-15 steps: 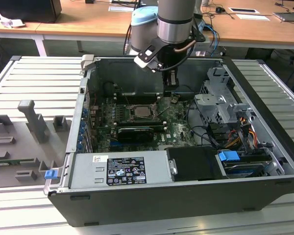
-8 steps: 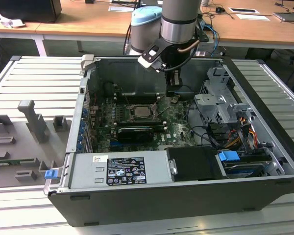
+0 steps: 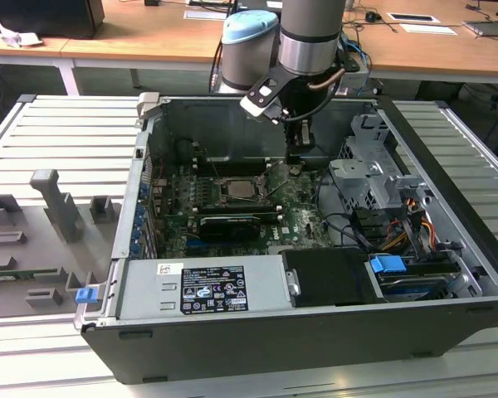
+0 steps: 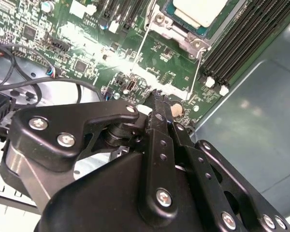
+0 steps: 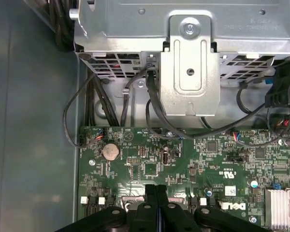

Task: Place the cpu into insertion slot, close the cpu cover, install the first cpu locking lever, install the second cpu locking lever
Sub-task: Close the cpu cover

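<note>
One cpu (image 3: 236,189), seated — tool (image 3: 297,164) near it, apart, pinched closed

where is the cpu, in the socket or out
In the socket: in the second wrist view the cpu lies flat within the metal frame on the motherboard, apart from the gripper.

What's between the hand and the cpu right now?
No tall obstacle visible. In the second wrist view, two thin wire levers cross the motherboard between the hand and the cpu.
</note>
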Action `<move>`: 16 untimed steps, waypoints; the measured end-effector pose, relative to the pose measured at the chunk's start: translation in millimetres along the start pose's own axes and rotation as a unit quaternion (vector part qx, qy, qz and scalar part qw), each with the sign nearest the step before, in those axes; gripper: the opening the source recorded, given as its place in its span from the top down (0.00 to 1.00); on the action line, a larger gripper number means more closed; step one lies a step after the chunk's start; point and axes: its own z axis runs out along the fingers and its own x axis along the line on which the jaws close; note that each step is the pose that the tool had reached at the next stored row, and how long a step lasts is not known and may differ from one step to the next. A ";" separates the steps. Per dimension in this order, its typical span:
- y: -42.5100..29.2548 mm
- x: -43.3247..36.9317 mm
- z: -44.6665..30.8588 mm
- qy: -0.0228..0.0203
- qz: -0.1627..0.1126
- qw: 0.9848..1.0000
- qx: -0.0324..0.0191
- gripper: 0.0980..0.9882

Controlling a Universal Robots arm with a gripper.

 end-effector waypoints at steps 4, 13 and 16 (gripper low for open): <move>7.6 0.1 7.9 0.000 0.000 1.000 0.002 0.99; 1.4 0.2 20.6 0.000 0.000 1.000 0.003 0.99; -0.7 0.2 20.5 0.000 0.000 1.000 0.003 0.99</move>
